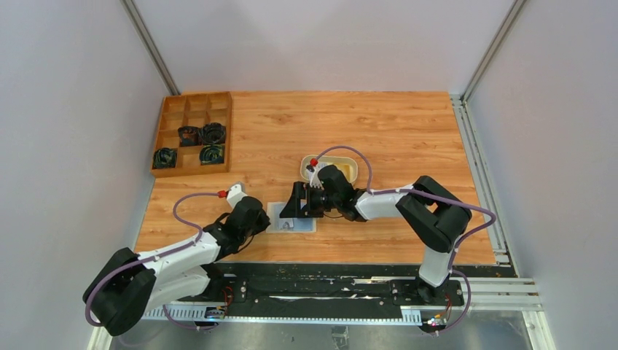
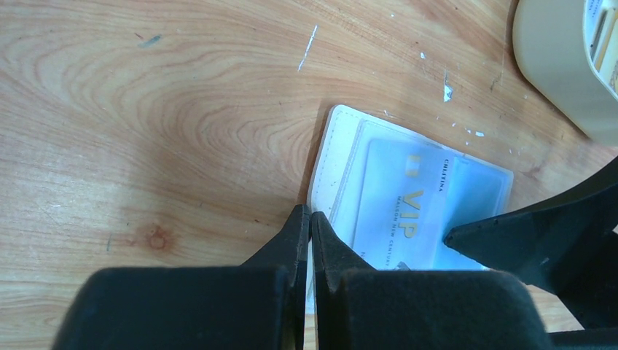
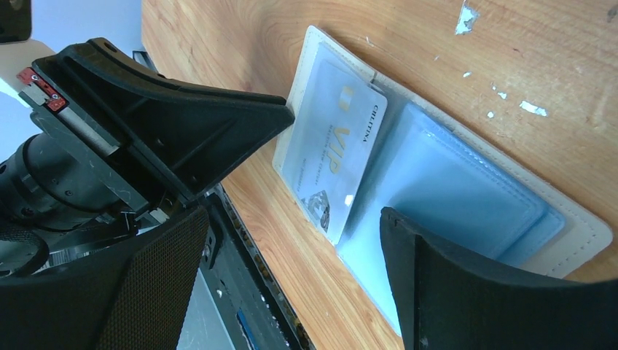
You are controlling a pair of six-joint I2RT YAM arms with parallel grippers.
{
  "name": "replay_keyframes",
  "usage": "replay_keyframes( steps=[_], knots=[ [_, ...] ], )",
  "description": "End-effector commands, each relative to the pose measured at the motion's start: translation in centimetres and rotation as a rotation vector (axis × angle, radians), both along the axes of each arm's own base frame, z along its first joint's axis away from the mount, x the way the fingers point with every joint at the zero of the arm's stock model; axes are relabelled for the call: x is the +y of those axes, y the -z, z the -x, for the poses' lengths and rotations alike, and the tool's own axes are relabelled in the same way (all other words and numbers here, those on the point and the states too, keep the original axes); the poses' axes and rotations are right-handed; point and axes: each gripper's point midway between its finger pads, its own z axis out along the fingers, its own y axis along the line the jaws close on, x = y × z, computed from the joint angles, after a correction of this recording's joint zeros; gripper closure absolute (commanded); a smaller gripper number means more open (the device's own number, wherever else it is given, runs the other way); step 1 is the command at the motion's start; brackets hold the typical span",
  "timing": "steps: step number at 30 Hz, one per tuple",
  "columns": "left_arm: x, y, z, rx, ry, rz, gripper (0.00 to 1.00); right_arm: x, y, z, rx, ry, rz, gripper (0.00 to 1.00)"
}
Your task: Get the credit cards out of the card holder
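Card holder [image 2: 339, 164], its near edge behind the closed left gripper [image 2: 309, 216]

Card holder [image 3: 466, 197] lies open on wood table [image 3: 437, 65], w/ VIP card [image 3: 331, 146] askew on its blue-grey pockets. R gripper [image 3: 295, 219] spread wide over it. L gripper [image 3: 280, 117], closed, tip at holder's edge.

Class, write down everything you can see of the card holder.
The card holder lies open and flat on the wooden table, near its front edge: cream stitched border, pale blue-grey pockets, a whitish VIP card in one. The shut left gripper sits at its edge; the open right gripper straddles it.
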Motion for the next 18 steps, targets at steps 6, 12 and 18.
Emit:
replay_keyframes(
  steps=[6,12,18],
  knots=[
    [1.4,1.8,0.9,0.067,-0.026,-0.081,1.00,0.6,0.6,0.7,0.076,-0.013,0.002,0.09],
    [1.5,2.0,1.1,0.074,-0.027,-0.086,1.00,1.1,0.3,1.0,0.117,-0.019,-0.028,0.09],
    [1.6,2.2,1.2,0.081,-0.027,-0.089,1.00,2.1,-0.7,1.1,0.139,-0.034,-0.081,0.10]
  ],
)
